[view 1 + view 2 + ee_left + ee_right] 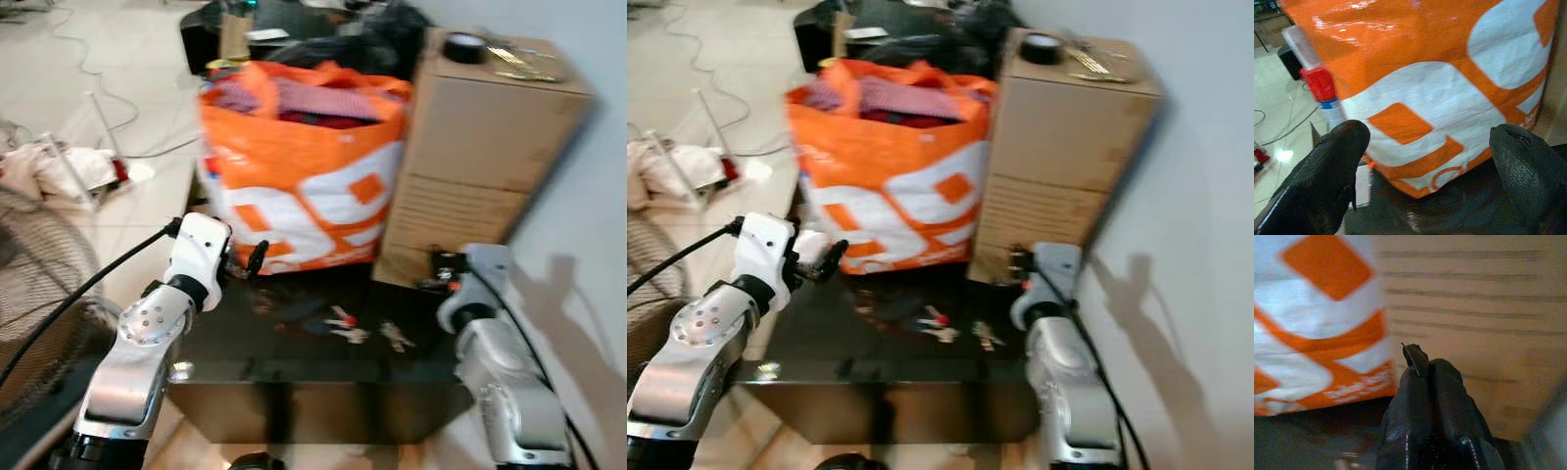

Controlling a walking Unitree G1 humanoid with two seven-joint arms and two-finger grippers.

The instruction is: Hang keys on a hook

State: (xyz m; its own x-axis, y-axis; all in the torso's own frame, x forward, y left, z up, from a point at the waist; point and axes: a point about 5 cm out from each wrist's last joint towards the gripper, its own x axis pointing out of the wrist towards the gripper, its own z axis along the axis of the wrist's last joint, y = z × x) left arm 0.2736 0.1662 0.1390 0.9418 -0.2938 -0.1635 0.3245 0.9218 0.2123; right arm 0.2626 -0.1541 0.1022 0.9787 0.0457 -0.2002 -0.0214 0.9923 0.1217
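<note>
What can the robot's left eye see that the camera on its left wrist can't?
The left eye view takes in the keys lying on the dark table, the cardboard box with a tape roll on top, and both arms. The left wrist view looks close up along the left pincer, its fingers apart, past a red and white bottle. Both show the orange and white bag and the table.
</note>
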